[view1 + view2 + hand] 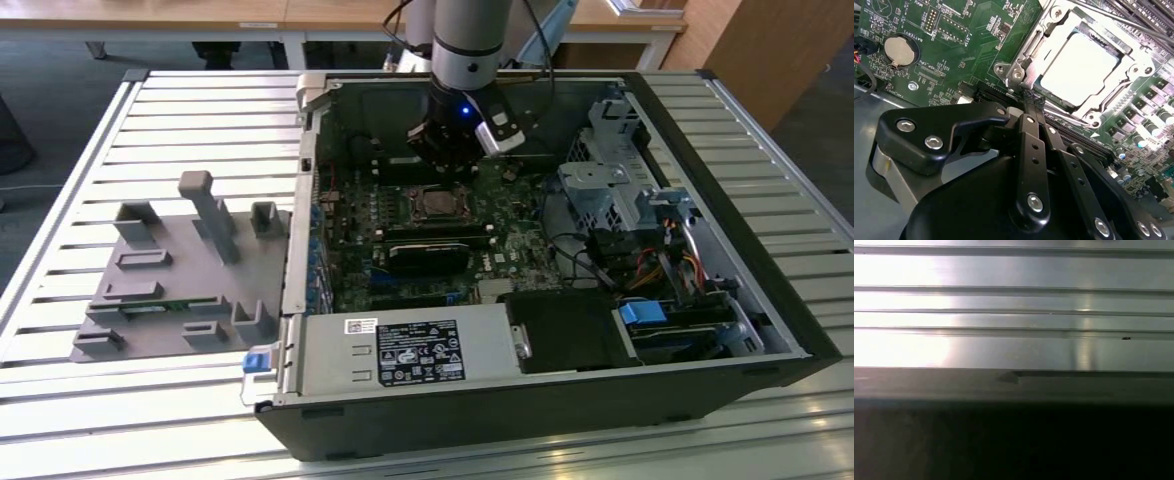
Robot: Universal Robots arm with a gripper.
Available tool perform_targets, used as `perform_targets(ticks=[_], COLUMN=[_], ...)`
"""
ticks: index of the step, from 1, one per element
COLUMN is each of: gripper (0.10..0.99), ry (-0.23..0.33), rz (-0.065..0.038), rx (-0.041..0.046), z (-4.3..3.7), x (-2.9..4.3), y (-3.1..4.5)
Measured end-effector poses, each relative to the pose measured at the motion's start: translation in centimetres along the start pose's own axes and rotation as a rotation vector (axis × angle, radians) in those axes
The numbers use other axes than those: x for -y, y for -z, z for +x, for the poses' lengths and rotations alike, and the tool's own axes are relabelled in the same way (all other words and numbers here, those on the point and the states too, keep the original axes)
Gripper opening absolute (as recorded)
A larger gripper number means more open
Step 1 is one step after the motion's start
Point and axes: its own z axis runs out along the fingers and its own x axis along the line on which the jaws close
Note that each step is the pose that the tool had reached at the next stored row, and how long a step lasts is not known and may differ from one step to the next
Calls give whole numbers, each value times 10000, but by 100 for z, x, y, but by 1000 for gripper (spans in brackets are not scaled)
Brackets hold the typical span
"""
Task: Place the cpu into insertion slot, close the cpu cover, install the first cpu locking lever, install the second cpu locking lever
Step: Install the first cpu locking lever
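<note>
The cpu (1079, 67), a square chip with a plain silver top, lies flat in the insertion slot (434, 203) on the green motherboard. The silvery cpu cover (1046, 37) lies down around it, and the chip shows through its square window. In the second wrist view my gripper (1031, 100) is shut, its two black fingers pressed together with nothing between them that I can make out. The tips sit at the socket's near edge, next to a corner screw (1017, 75). In the exterior view the gripper (451, 158) hangs just beyond the socket, inside the open computer case.
The case (534, 400) lies open on a slatted metal table (200, 110). A power supply (400, 350), a drive cage (607, 190) and cables (654, 265) sit well away from the socket. A grey holder fixture (187, 270) stands at the exterior view's left. A coin battery (899, 50) sits on the board.
</note>
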Motion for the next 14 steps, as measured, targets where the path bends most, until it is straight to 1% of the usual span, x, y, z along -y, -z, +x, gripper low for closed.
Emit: perform_targets(ticks=[7,14], gripper=[106,106], ry=[-1,-1], rz=[8,7], rx=[0,0], z=[0,0], x=[-2,-3], y=[4,25])
